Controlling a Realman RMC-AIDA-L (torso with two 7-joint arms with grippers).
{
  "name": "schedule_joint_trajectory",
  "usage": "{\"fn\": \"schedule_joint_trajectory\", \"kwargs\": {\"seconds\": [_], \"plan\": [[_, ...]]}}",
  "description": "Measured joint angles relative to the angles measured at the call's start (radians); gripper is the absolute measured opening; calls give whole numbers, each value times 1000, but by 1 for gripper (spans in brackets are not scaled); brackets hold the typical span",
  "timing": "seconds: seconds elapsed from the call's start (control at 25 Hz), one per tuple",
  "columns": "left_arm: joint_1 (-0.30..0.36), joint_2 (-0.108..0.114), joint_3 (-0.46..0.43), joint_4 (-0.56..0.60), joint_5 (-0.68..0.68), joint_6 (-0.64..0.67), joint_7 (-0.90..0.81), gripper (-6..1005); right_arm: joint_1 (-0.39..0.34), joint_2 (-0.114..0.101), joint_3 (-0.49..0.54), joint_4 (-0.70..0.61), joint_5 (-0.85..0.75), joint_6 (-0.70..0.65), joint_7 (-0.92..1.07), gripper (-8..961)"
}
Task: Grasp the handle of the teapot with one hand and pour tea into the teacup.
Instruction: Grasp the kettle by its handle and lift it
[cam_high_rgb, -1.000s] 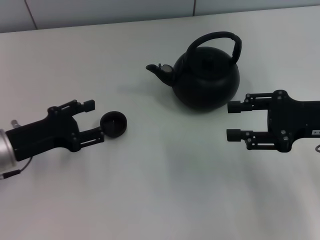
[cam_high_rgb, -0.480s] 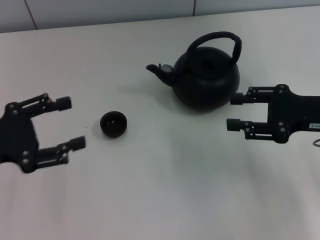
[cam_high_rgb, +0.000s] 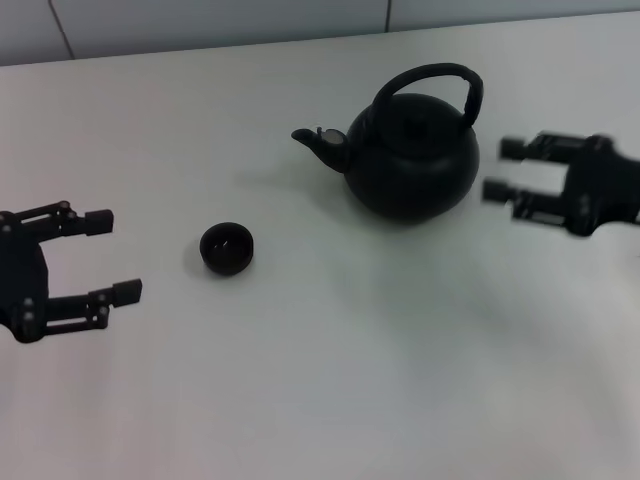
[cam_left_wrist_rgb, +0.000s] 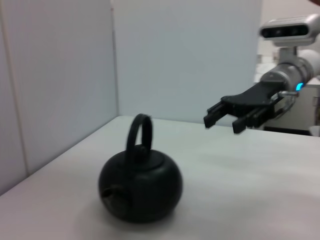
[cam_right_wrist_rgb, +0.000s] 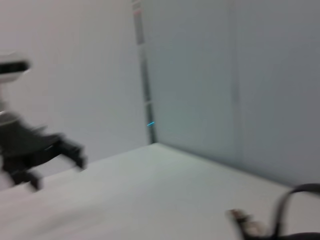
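Head view: the right pincer (cam_high_rgb: 495, 170) hangs spread wide with nothing between its fingers, raised beside the teapot (cam_high_rgb: 410, 155), which sits just off its tips on the bench (cam_high_rgb: 330, 380). The handle (cam_high_rgb: 432, 80) arches over the pot's top, a little above and ahead of the pincer, and the spout (cam_high_rgb: 318, 142) points away on the far side. Farther out past the spout, well apart from the pot, sits the cup (cam_high_rgb: 227, 248). Farthest off, beyond the cup, the left pincer (cam_high_rgb: 110, 255) is likewise spread and empty, apart from the cup.

In the left wrist view the pot (cam_left_wrist_rgb: 140, 187) shows side-on with the handle (cam_left_wrist_rgb: 140, 132) standing upright, and the right pincer (cam_left_wrist_rgb: 222, 120) is above and behind it, clear of everything.

The pot looks like a stiff, heavy, smooth-skinned thing; its round body offers no purchase, so I judge the crown of the handle to be the place to take hold, with the fingers closing across the bar. A hold there may let the pot swing as it tips. The cup looks small and light, easy to nudge or overfill. It appears empty inside; whether the pot holds any tea cannot be told.
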Motion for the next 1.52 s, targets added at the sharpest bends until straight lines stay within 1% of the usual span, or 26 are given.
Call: {"fn": "schedule_joint_trajectory", "kwargs": {"seconds": [0.12, 0.16, 0.28, 0.36, 0.4, 0.52, 0.56, 0.6, 0.72, 0.84, 1.16, 1.24, 1.52], "plan": [[-4, 2, 3, -6, 28, -29, -8, 797, -22, 0, 58, 29, 56, 63, -27, 621], [-6, 2, 3, -6, 36, -30, -10, 797, -41, 0, 76, 56, 105, 104, -66, 621], [-14, 2, 5, -6, 60, -33, -17, 797, -57, 0, 80, 86, 144, 143, -116, 621], [-20, -1, 9, -7, 78, -35, -19, 797, -67, 1, 80, 148, 180, 197, -197, 621], [-25, -2, 13, -7, 92, -37, -23, 797, -67, 1, 80, 148, 180, 197, -197, 621], [-38, -2, 21, -11, 117, -38, -45, 797, -67, 1, 81, 218, 210, 257, -280, 622], [-45, -1, 22, -19, 120, -39, -55, 797, -60, 1, 81, 257, 220, 295, -318, 622], [-45, -1, 22, -19, 120, -39, -55, 797, -60, 1, 81, 257, 220, 295, -318, 622], [-50, 0, 22, -27, 124, -42, -56, 797, -43, 1, 80, 310, 236, 344, -365, 622], [-53, 0, 22, -29, 126, -43, -56, 797, -17, 0, 81, 373, 298, 393, -416, 622], [-60, -2, 22, -31, 127, -52, -56, 797, 34, 0, 72, 414, 311, 454, -438, 613], [-66, -3, 29, -38, 129, -73, -56, 797, 39, 0, 71, 416, 311, 464, -438, 608], [-79, -1, 29, -59, 129, -85, -57, 797, 62, 0, 69, 429, 311, 484, -439, 590]]}}
